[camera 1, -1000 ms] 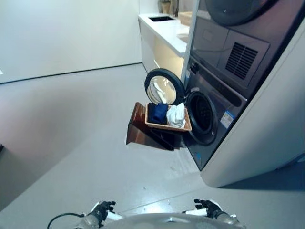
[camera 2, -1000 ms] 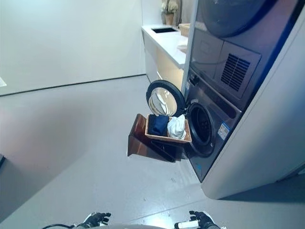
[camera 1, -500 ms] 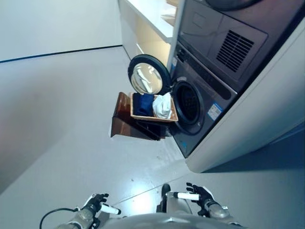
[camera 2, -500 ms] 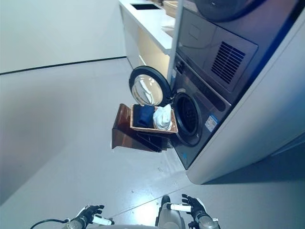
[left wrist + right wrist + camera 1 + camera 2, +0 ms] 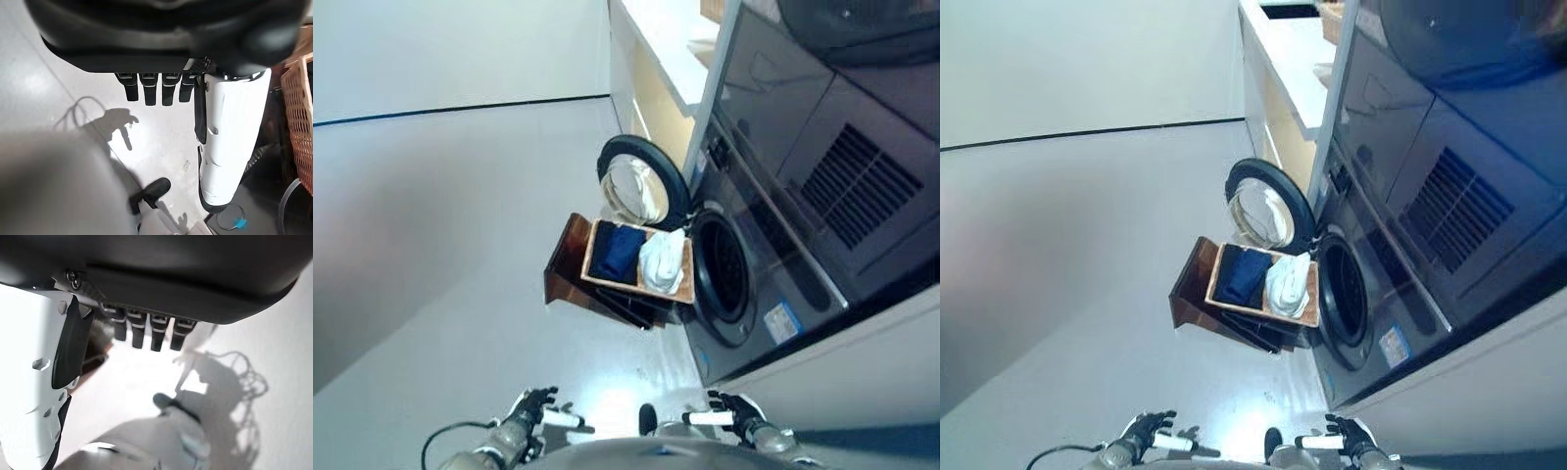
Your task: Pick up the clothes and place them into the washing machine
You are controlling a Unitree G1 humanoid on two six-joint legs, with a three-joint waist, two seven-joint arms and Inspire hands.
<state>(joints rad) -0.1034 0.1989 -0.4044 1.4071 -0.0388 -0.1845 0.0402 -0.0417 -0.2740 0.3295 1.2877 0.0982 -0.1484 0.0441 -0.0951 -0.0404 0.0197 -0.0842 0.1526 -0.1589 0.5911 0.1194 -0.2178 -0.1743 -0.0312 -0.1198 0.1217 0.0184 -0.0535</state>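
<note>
View has shifted, camera only; basket (image 5: 683, 279) of clothes (image 5: 639, 258) unmoved by washer (image 5: 722, 277). Left hand (image 5: 534, 404), right hand (image 5: 732, 408): spread, empty; we are approaching.

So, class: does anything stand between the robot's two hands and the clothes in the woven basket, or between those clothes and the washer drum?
Nothing visible. Bare grey floor separates the left hand and right hand from the dark blue cloth and white cloth in the woven basket. The round washer door is open, and the drum opening is beside the basket.
</note>
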